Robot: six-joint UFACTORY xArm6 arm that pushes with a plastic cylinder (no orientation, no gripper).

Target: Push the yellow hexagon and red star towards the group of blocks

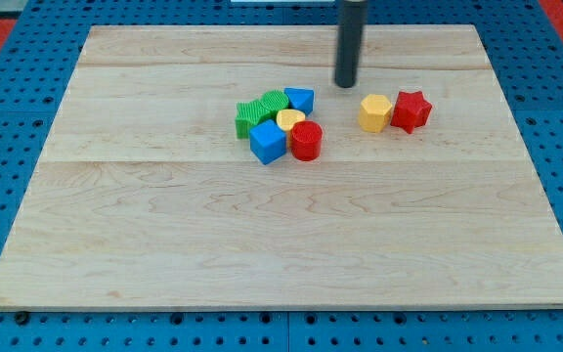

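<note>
A pale wooden board (164,244), its planks marked by fine grain and faint seams, lies on a blue pegboard surface (8,147) dotted with holes. Near the view's top centre, a tight huddle of glossy plastic blocks sits together: two ribbed green blocks (260,110), a blue block with a pointed top (300,99), a small yellow heart-like block (290,119), a blue cube (268,143) and a red cylinder (306,141), all touching or just beside one another.

To the view's right of that huddle, well apart from it, the yellow hexagon (375,112) and the red star (411,110) stand side by side, touching, the star on the outer side.

My tool is a plain dark rod, smooth and round, with nothing to open or close and nothing held. My tip (347,84) rests on the board between the huddle and the pair, a little toward the view's top of both. It stands just up and to the view's left of the yellow hexagon and to the right of the pointed blue block, touching neither.
</note>
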